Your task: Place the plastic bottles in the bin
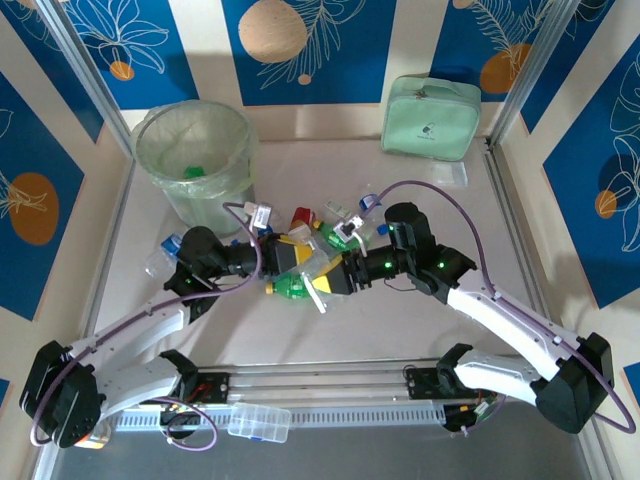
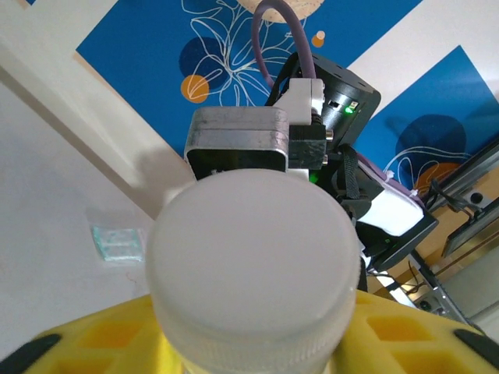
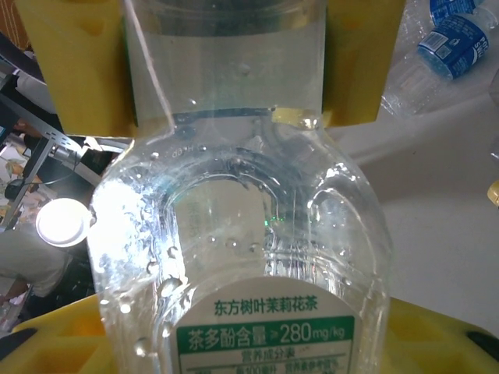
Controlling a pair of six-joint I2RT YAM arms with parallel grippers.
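Observation:
A clear plastic bottle (image 1: 318, 268) with a white cap (image 2: 253, 249) and a green label (image 3: 261, 335) hangs above the table's middle, held from both ends. My left gripper (image 1: 298, 262) (image 2: 253, 331) is shut on its cap end, yellow fingers (image 3: 74, 62) at either side. My right gripper (image 1: 337, 272) (image 3: 257, 347) is shut on its labelled body. More plastic bottles lie just behind and below: a green one (image 1: 292, 288), a red-labelled one (image 1: 303, 215), blue-capped ones (image 1: 372, 202) (image 3: 456, 39). The bin (image 1: 195, 150) stands at the back left with a green bottle (image 1: 194, 172) inside.
A clear blue-capped bottle (image 1: 165, 252) lies left of my left arm, in front of the bin. A mint-green pouch (image 1: 432, 118) rests at the back right with a small clear packet (image 1: 450, 175) beside it. A flat clear lidded box (image 1: 258, 422) sits on the near rail.

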